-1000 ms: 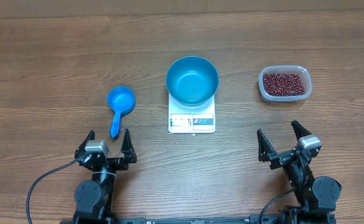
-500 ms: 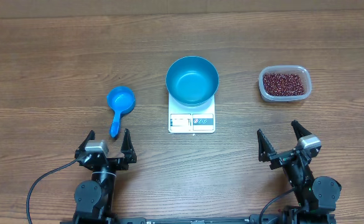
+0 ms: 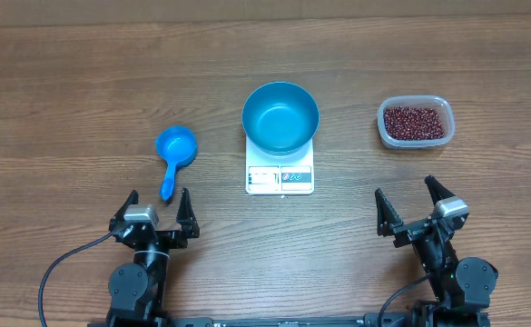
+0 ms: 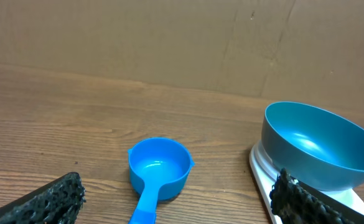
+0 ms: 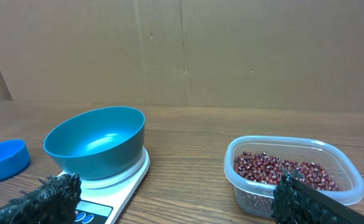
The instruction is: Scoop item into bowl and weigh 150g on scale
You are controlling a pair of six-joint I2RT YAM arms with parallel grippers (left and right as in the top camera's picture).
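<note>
The round glossy bowl (image 3: 280,117) was deep blue inside and out. The flat square scale (image 3: 280,184) was white with dark front markings. The tiny oval beans (image 3: 415,122) were dark red-brown, their rounded plastic tub (image 3: 383,128) clear. The small handled plastic scoop (image 3: 175,147) was brighter blue. The wooden table (image 3: 65,91) was brown, streaked with grain.

Observed glossy deep blue round bowl (image 3: 280,116), empty, upright on flat white square scale (image 3: 280,179); small red-brown beans (image 3: 415,122) heaped inside clear plastic tub (image 3: 382,127), well right.

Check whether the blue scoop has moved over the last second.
No. In the overhead view the blue scoop lies in the same spot left of the scale as before, handle pointing the same way.
</note>
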